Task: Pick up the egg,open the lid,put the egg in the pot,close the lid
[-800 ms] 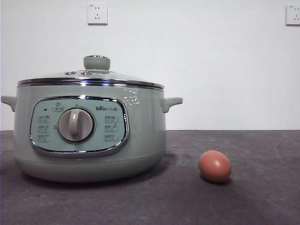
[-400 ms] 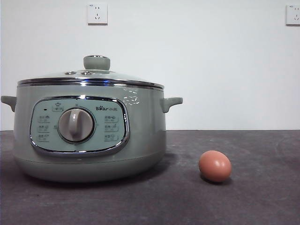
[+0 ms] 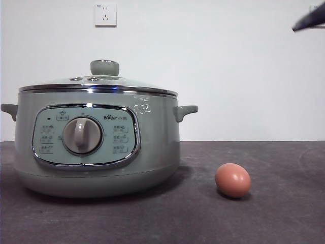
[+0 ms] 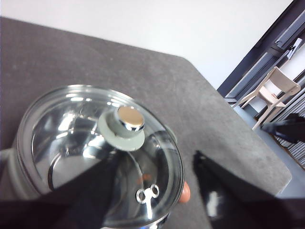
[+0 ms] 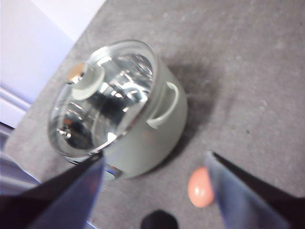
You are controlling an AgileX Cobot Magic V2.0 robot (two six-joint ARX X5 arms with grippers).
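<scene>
Brown egg (image 5: 200, 187) lay on desk (image 3: 284, 213) below right hand (image 5: 155, 191), jaws wide, nearer arm; left hand (image 4: 152, 191) wide above lid (image 4: 125, 125).

One pot (image 3: 96, 147), one lid (image 3: 99, 84) with one knob (image 3: 104, 67), one egg (image 3: 232, 180), two wall sockets (image 3: 105, 14), two pot handles, and one chair (image 4: 271, 90) are visible.

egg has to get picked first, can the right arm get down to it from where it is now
Probably yes. The egg lies alone on the table, apart from the pot, with nothing over it. The right gripper hangs above with jaws open.
</scene>
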